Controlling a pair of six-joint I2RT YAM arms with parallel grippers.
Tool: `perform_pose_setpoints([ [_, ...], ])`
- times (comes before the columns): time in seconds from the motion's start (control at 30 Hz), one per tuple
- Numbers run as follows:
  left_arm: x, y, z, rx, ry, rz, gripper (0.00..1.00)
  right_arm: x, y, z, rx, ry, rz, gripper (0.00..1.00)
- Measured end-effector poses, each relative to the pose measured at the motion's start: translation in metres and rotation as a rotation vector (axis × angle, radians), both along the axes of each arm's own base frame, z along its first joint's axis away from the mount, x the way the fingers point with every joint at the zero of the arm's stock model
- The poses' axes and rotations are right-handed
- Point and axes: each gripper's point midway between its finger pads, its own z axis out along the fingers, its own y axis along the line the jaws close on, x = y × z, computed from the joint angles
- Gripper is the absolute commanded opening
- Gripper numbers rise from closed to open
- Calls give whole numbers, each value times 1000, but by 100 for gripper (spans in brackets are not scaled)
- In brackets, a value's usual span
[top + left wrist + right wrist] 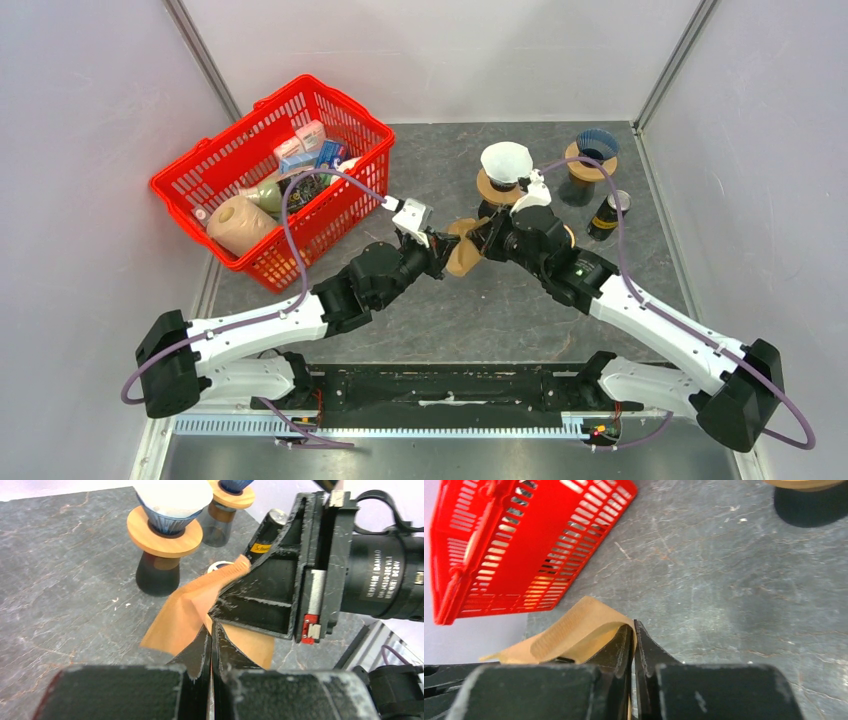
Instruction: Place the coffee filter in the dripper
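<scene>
The left gripper [443,262] is clamped on the brown coffee filter [464,250], held over the middle of the table [480,310]. The right gripper [486,241] pinches its other edge. This looks like spreading it open. Next, it needs carrying to the empty dripper [596,150] near the far right corner.

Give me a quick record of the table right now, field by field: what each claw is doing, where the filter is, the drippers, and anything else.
left claw: shut on brown filter
right claw: shut on the same filter, another edge
brown filter: pinched between both claws, creased
near dripper: holds a white filter
far dripper: blue, no paper seen
can: beside far dripper
red basket: far left, groceries inside
</scene>
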Motion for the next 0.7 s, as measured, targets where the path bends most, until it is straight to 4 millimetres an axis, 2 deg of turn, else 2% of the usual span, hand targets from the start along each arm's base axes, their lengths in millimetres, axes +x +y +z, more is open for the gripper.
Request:
perform_pose_setpoints([
  [0.17, 4, 10, -14, 60, 28, 51, 2, 1, -20, -10, -86, 9, -64, 10],
  [0.27, 5, 16, -24, 108, 50, 74, 2, -1, -28, -6, -138, 6, -71, 10],
  [0.47, 9, 23, -21, 126, 52, 116, 2, -4, -36, 1, -230, 1, -52, 9],
  [0.7, 8, 25, -22, 142, 56, 127, 2, -8, -39, -1, -297, -1, -13, 7],
])
